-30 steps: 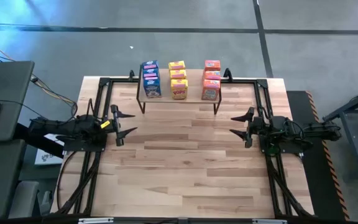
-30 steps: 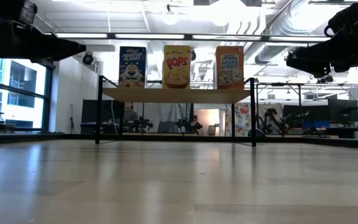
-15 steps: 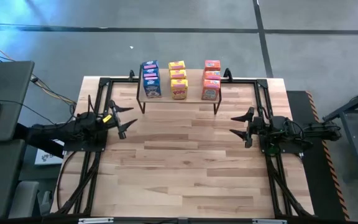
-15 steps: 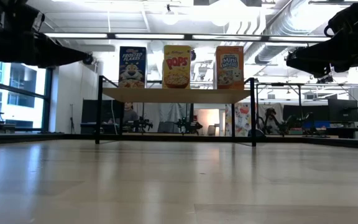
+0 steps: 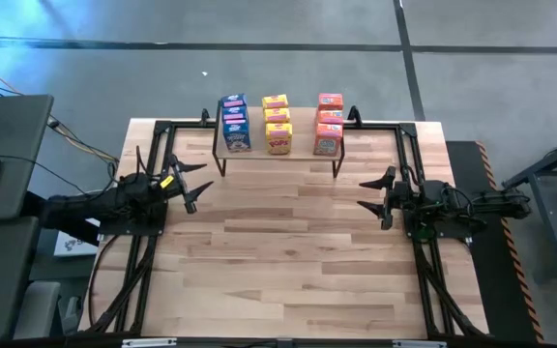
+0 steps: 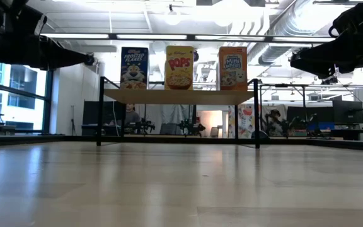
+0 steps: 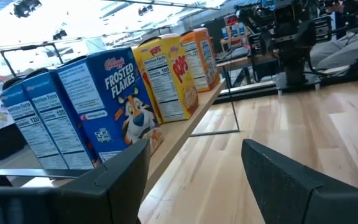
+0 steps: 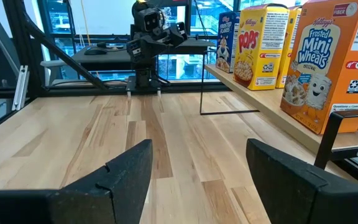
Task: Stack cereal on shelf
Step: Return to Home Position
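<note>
Bright ceiling lights (image 6: 156, 36); soft sheen on tabletop (image 6: 55, 173).

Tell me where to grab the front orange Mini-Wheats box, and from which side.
Best pinch the front orange box across its narrow side panels, the right hand coming from the open table side. It stands upright at the front edge of the shelf, both sides free, another box behind.

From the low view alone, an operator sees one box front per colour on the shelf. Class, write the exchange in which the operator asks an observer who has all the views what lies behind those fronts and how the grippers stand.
Operator: Is anything behind those three fronts?
Observer: Yes. The high view shows the blue boxes, yellow boxes and orange boxes each standing three deep on the shelf.
Operator: And the grippers?
Observer: The left gripper and right gripper are both open and empty, apart from the shelf.
</note>
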Robot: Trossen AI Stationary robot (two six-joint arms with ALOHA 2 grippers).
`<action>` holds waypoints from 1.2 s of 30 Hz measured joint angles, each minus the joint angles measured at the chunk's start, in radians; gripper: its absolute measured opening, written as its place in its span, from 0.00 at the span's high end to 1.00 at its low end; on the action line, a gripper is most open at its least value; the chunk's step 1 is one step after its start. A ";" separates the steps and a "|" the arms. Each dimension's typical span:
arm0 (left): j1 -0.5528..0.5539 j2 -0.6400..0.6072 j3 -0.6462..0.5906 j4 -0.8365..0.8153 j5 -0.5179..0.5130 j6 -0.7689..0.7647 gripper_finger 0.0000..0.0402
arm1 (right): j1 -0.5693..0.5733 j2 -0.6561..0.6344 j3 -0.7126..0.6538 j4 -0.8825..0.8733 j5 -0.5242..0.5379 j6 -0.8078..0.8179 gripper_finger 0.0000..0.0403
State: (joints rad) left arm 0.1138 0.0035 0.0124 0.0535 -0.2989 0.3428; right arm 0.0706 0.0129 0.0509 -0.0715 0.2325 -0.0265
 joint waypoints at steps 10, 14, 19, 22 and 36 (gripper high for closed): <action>-0.063 0.018 0.000 0.003 0.003 0.000 0.39 | 0.000 0.000 0.000 0.001 0.000 0.000 0.37; -0.063 0.003 0.000 0.003 0.003 0.000 0.39 | 0.000 0.000 0.000 0.000 0.000 0.000 0.37; -0.063 0.004 0.000 -0.001 0.003 0.000 0.39 | 0.000 0.000 0.000 -0.001 0.000 0.000 0.37; -0.063 0.004 0.000 -0.001 0.002 0.000 0.39 | 0.000 0.000 0.000 -0.001 0.000 0.000 0.37; -0.063 0.004 0.000 -0.001 0.001 0.000 0.39 | 0.000 0.000 0.000 -0.002 0.000 0.000 0.37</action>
State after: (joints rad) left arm 0.0509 0.0078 0.0128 0.0521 -0.2974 0.3428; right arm 0.0705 0.0129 0.0512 -0.0731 0.2325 -0.0265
